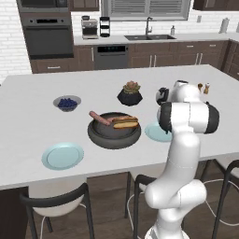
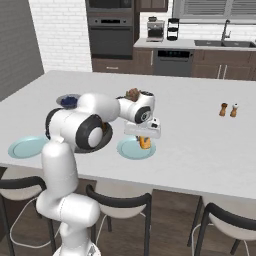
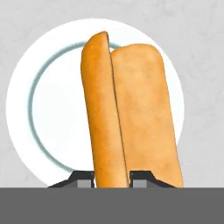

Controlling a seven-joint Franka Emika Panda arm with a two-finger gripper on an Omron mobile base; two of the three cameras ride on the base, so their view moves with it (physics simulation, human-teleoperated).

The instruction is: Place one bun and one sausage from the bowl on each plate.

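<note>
Bun held over the right-hand plate

The white kitchen island (image 1: 28,126) carries everything: the dark bowl (image 1: 114,132) sits at the near middle with a second bun (image 1: 125,122) and two sausages (image 1: 101,117) inside — one sausage pokes over the rim. One pale blue plate (image 1: 62,156) lies near the front edge left of the bowl, another (image 2: 134,149) just right of it. Over this second plate the end effector (image 2: 144,142) is clenched on a bun (image 3: 127,113), which hangs above the plate's middle.
</note>
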